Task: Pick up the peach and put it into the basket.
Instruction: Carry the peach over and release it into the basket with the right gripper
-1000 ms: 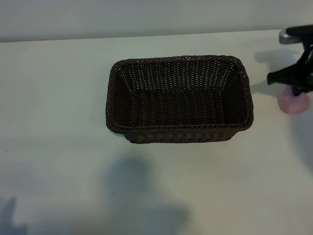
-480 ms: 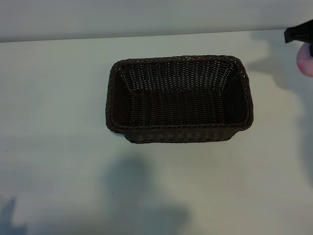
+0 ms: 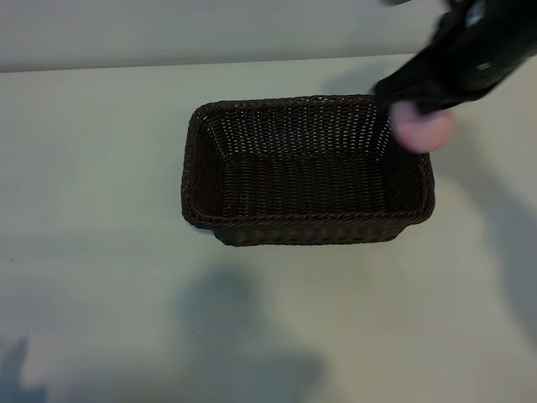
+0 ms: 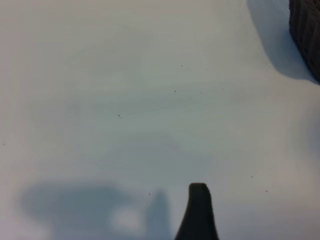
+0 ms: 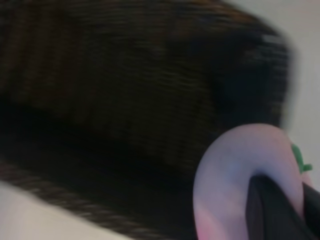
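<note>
The pale-pink peach hangs in the air over the far right corner of the dark-brown wicker basket. My right gripper is shut on it, reaching in from the upper right. In the right wrist view the peach with its green stem fills the near corner, a black finger lies against it, and the basket's woven wall is behind. The left gripper is outside the exterior view; its wrist view shows one dark finger above bare table, nothing near it.
The basket stands mid-table on a pale tabletop. A corner of the basket shows at the edge of the left wrist view. Arm shadows fall on the table in front of the basket.
The right gripper has lifted the peach off the table at the far right and carried it left, to above the basket's right end. The basket has not moved.
</note>
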Controlling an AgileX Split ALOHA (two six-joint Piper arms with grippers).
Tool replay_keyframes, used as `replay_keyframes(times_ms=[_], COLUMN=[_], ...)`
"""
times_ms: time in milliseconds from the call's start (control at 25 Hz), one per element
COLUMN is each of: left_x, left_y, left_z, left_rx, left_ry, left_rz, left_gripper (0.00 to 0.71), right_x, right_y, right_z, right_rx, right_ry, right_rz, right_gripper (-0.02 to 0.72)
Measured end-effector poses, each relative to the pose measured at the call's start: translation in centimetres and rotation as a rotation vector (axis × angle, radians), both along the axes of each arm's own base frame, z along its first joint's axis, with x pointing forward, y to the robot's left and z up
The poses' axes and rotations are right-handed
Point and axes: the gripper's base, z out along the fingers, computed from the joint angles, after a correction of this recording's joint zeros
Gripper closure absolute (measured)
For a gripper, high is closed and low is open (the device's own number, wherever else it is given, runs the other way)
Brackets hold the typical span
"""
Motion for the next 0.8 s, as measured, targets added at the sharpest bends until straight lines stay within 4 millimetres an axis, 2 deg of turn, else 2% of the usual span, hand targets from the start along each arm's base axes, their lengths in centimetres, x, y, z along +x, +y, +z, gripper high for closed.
replay_keyframes(times_ms=[160,320,800], left_x=[0.0,0.0,0.0], left_y=[0.0,0.0,0.0], left_z=[0.0,0.0,0.0], left_rx=[0.0,0.0,0.0], left_ry=[0.0,0.0,0.0], left_rz=[0.0,0.0,0.0], left_gripper=[0.12,0.12,0.121], right_x=[-0.3,0.6,3.9], right_y=[4.0,6.4,8.4], right_z=[-0.6,-2.3,-10.9], right_rx=[0.009,0.009,-0.041], right_ry=[-0.021,-0.019,0.092], right_rz=[0.107,0.154,0.157], right_gripper=[0.663,0.663,0.663])
